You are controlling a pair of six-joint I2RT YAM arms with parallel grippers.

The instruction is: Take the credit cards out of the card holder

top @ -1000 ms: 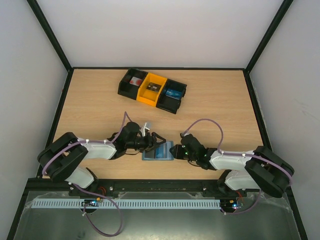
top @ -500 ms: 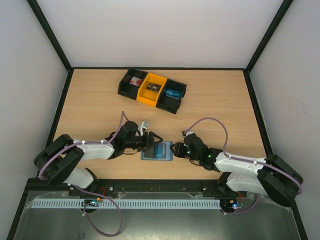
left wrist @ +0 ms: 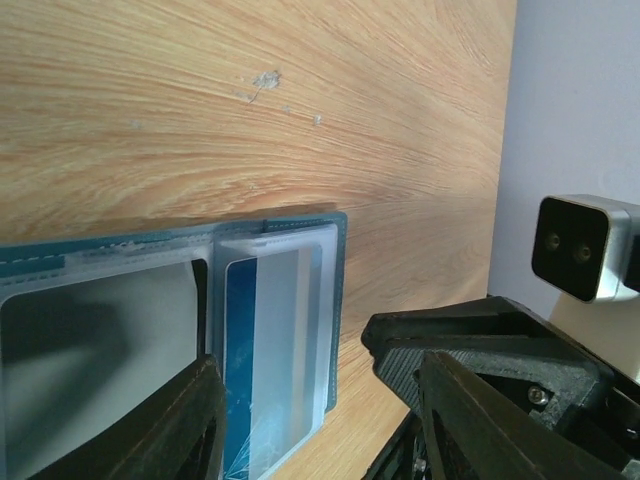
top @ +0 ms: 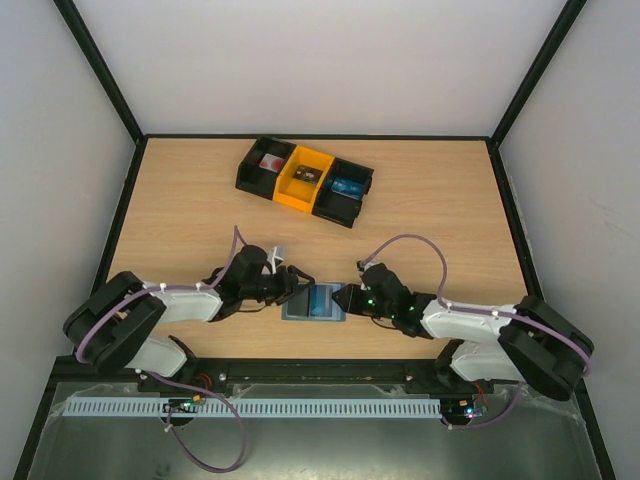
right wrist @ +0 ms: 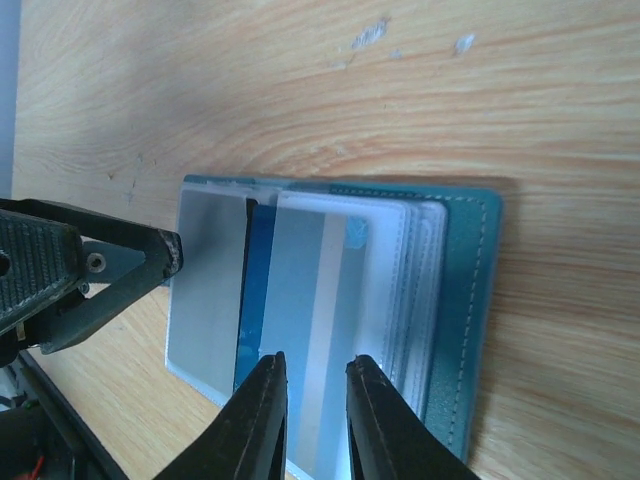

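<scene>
Right gripper (right wrist: 315,365), jaws narrowly parted, is hovering at the card holder's (right wrist: 465,300) 3 o'clock, risking dragging it along with the credit card (right wrist: 320,290).

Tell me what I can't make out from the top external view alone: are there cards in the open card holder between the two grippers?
Observer: Yes. The right wrist view shows the card holder lying open, with a blue-and-grey card inside a clear sleeve.
Operator: Does the right gripper hold it?
Observer: The right gripper has its fingers close together at the sleeve's near edge. Whether they pinch anything, I cannot tell.
Operator: And the left one?
Observer: The left wrist view shows the left gripper with its jaws partly open over the holder's edge.
</scene>
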